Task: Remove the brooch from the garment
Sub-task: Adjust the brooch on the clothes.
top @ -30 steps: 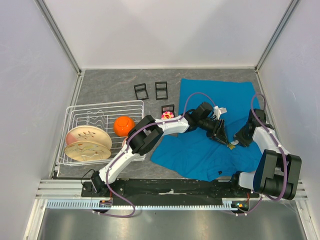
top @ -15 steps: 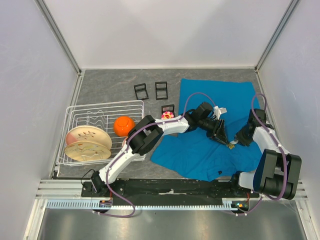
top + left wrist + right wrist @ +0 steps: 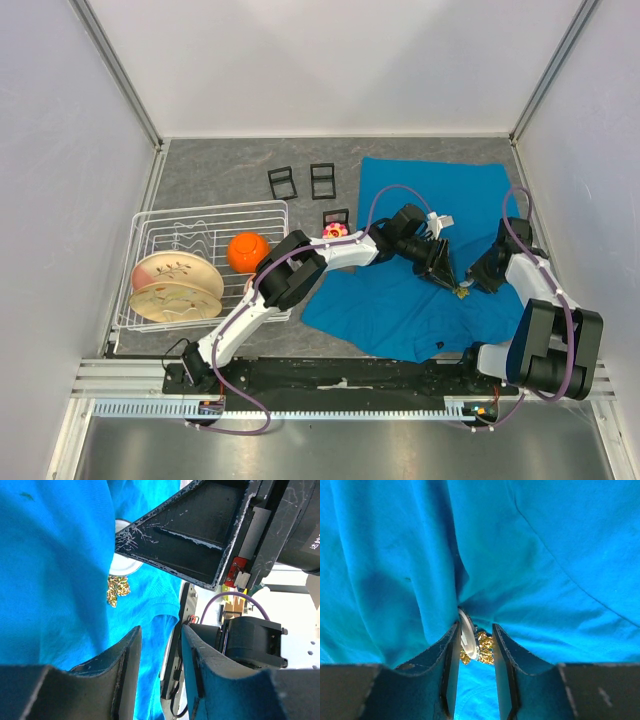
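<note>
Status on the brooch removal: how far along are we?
Done: both arms are at the spot, and the right gripper straddles the gold brooch. In hand: the garment puckers toward the brooch, so it looks attached. Whether the jaws grip it firmly is unclear. The left gripper sits close by, over the cloth. Left: freeing the brooch and lifting it clear.

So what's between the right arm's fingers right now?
In the right wrist view, the gold glittery brooch and a silvery disc beside it sit between the right fingers, with the teal garment bunched into a fold just beyond.
</note>
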Action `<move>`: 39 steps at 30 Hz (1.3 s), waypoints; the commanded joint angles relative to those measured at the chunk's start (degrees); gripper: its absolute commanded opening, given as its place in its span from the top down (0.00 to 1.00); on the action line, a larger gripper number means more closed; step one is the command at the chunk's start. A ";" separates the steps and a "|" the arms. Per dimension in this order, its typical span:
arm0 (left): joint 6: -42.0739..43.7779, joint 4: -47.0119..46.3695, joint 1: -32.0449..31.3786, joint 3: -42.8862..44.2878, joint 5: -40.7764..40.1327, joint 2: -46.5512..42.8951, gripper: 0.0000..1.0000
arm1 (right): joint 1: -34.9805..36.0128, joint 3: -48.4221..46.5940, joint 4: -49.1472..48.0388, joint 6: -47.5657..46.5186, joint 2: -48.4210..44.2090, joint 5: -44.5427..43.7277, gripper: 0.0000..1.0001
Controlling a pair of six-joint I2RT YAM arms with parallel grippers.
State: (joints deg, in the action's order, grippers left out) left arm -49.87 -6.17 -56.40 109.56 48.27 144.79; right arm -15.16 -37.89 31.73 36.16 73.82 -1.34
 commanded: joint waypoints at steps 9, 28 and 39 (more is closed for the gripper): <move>-2.25 -2.26 -0.46 2.50 2.18 1.63 0.56 | -0.14 -0.96 -0.88 0.22 -2.72 1.17 0.60; -2.25 -2.44 -0.46 2.41 2.44 1.81 0.56 | -0.14 -0.26 -2.37 -0.04 0.44 3.37 0.69; -2.43 -2.35 -0.46 2.33 2.09 1.99 0.56 | -0.14 -1.75 -0.88 -1.62 2.73 1.61 0.79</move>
State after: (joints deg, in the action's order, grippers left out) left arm -50.61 -7.07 -56.40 109.78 48.60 145.73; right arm -15.18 -38.02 30.26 35.90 74.98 1.76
